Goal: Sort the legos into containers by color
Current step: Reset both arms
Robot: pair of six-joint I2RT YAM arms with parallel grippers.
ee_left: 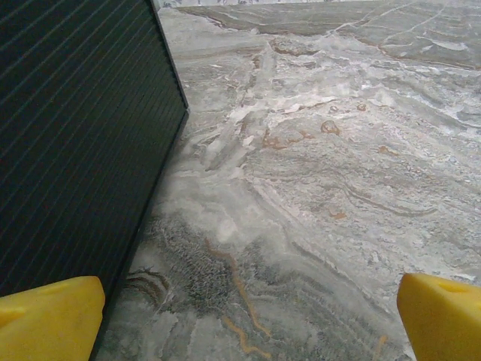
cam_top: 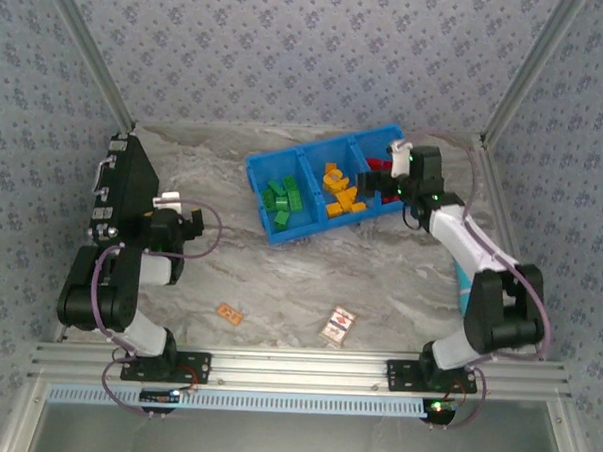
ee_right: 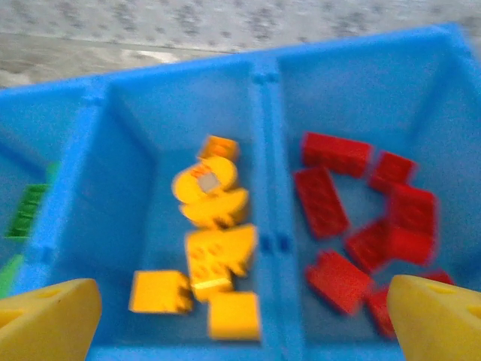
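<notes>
Well left of the blue bin (ee_right: 180, 71), beside one black box (cam_top: 128, 188), the left gripper (ee_left: 248, 316) hangs over bare surface (cam_top: 309, 276), jaws spread. The bin's three compartments hold about six green legos (cam_top: 286, 200), about six orange legos (ee_right: 214, 241) and roughly eight red legos (ee_right: 353, 226). The right gripper (ee_right: 244, 312) hovers over the bin, jaws spread and empty.

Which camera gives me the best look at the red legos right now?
Right wrist view: it looks into the blue bin, with the red legos in its right compartment close up, though blurred. Top external shows a red sliver beside the right arm. Left wrist faces the black box and tabletop.
</notes>
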